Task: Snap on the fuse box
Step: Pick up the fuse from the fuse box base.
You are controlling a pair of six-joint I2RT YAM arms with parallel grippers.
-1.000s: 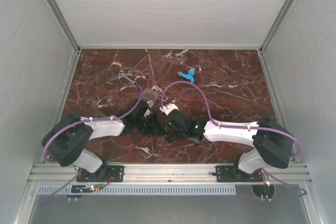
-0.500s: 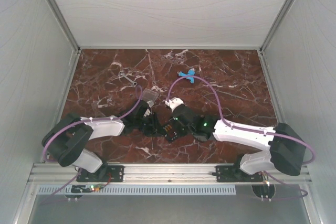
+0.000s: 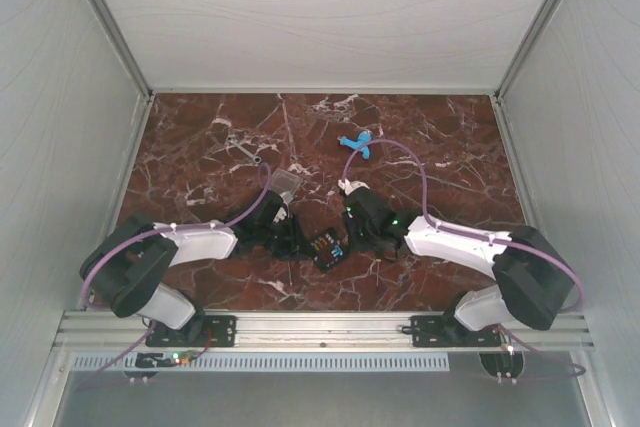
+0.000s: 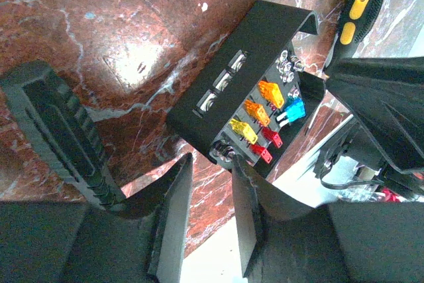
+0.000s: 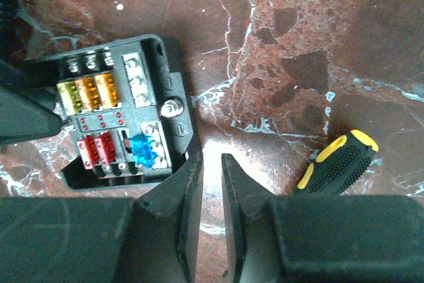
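The left gripper's (image 4: 207, 164) jaws are held narrowly parted, with the fuse box's (image 4: 245, 97) corner at their tips; a pinch cannot be confirmed. The right gripper's (image 5: 211, 160) jaws are kept slightly apart just beside the box, with nothing between them. A red marble tabletop (image 3: 450, 147) is walled in white. The right arm has been drawn back, and the box is now uncovered.

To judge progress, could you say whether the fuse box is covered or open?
Open: the fuse box shows bare coloured fuses.
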